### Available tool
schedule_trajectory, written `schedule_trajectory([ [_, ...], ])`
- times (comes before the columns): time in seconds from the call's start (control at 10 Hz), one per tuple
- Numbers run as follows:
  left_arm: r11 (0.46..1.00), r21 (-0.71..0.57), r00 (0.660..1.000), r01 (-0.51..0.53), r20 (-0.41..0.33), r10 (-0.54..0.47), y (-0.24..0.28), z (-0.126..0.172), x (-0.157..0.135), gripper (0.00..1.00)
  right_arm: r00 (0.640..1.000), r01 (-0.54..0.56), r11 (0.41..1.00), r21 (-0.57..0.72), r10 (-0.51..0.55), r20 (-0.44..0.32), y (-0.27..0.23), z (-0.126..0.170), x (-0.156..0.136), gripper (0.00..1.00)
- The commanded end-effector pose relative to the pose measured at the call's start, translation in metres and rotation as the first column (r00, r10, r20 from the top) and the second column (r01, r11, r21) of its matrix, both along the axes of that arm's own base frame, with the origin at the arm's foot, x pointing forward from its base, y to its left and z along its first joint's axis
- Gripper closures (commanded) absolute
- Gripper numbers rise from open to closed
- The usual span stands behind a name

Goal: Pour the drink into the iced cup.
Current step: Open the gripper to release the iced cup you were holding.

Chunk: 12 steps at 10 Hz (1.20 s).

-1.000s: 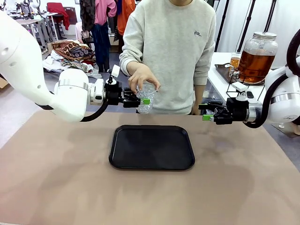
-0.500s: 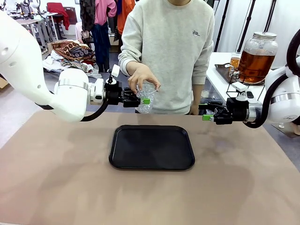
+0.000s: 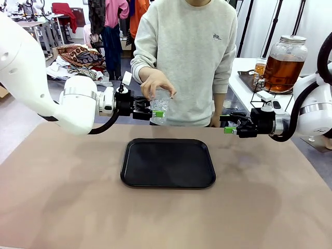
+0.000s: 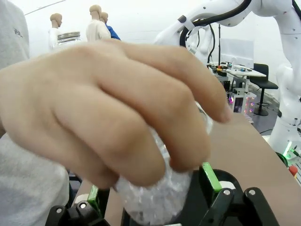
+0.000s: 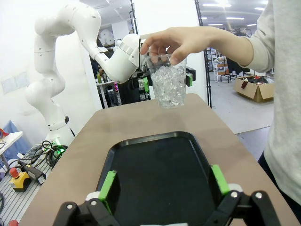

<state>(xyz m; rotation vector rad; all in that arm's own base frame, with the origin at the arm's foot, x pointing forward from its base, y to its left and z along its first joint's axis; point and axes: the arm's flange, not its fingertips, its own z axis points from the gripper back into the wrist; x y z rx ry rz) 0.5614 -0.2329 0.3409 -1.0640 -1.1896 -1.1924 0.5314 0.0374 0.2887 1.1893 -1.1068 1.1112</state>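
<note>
The iced cup (image 3: 161, 105) is a clear plastic cup full of ice, held from above by the person's hand (image 3: 156, 83) past the far edge of the table. My left gripper (image 3: 155, 112) is open, its green pads (image 5: 146, 84) standing on either side of the cup (image 5: 170, 87) a little apart from it. In the left wrist view the cup (image 4: 150, 202) sits between the pads, under the hand. The drink (image 3: 282, 70), amber liquid in a lidded glass jar, stands on a side table at the far right. My right gripper (image 3: 229, 125) is open with nothing in it, near the table's right side.
A black tray (image 3: 129, 155) lies flat in the middle of the brown table with nothing on it. The person stands at the far side behind the cup. A wire stand and small items sit beside the jar on the white side table (image 3: 244, 67).
My left gripper's jaws have opened off the cup, which the person's hand keeps holding. The left gripper has barely moved. The right arm has not moved.
</note>
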Motion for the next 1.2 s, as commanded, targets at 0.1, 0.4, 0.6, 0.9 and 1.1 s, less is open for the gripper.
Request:
schedule_trajectory([
  [0.1, 0.999, -0.020, 0.999, 0.027, 0.023, -0.027, 0.030, -0.001, -0.016, 0.00, 1.000, -0.002, 1.000, -0.002, 0.002, -0.002, 0.002, 0.003, 0.001, 0.00],
  [0.4, 0.998, -0.010, 0.998, 0.067, 0.022, -0.067, 0.075, -0.010, -0.038, 0.00, 1.000, -0.002, 1.000, -0.002, 0.002, -0.002, 0.002, 0.003, 0.001, 0.00],
  [0.6, 0.999, 0.021, 0.999, 0.035, 0.023, -0.036, 0.111, -0.020, -0.050, 0.00, 1.000, -0.002, 1.000, -0.002, 0.002, -0.002, 0.002, 0.003, 0.001, 0.00],
  [0.9, 1.000, -0.017, 1.000, -0.026, 0.010, 0.026, 0.144, -0.031, -0.064, 0.00, 1.000, -0.002, 1.000, -0.002, 0.002, -0.002, 0.002, 0.003, 0.001, 0.00],
  [1.1, 1.000, 0.018, 1.000, -0.008, -0.008, 0.008, 0.143, -0.033, -0.054, 0.00, 1.000, -0.002, 1.000, -0.002, 0.002, -0.002, 0.002, 0.003, 0.001, 0.00],
])
